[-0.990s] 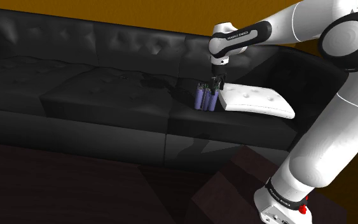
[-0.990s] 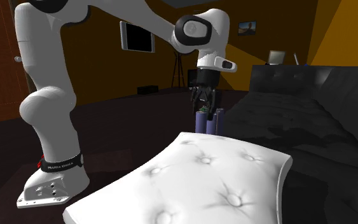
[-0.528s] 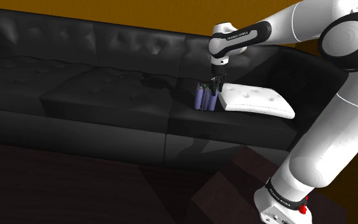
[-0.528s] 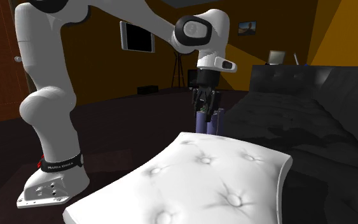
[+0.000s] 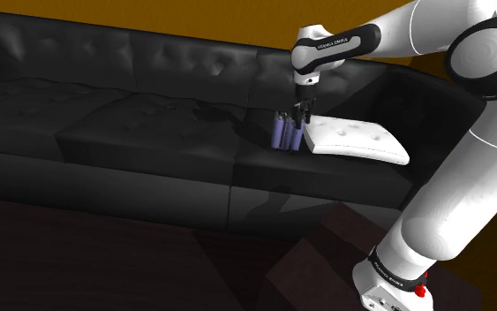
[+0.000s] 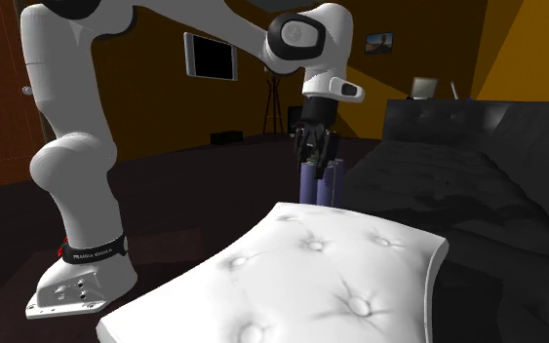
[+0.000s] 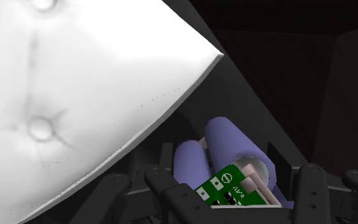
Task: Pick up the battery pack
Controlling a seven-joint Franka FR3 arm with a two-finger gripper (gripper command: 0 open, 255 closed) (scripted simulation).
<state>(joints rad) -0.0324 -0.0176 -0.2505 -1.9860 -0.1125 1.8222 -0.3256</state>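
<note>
The battery pack (image 5: 284,134) is a bundle of purple cylinders with a small green circuit board on top. It stands at the front of the black sofa's seat (image 5: 105,132), right beside a white cushion (image 5: 357,140). My black gripper (image 5: 300,117) comes down from above and is shut on the pack's top end. In the second exterior view the gripper (image 6: 314,156) clasps the pack (image 6: 321,183) just behind the cushion (image 6: 292,273). In the wrist view the purple cells (image 7: 228,153) and the green board lie between my fingers (image 7: 311,191), with the gripper (image 7: 234,198) closed around them.
The white tufted cushion (image 7: 75,83) lies close against the pack on the side towards the stand. The sofa's backrest (image 5: 176,62) rises behind. A dark floor (image 5: 105,256) lies in front of the sofa, and a dark box corner (image 5: 326,256) stands near the stand.
The fingers have closed in on the top of the pack. The hand has since risen a little, and the pack seems to have come up slightly with it.
</note>
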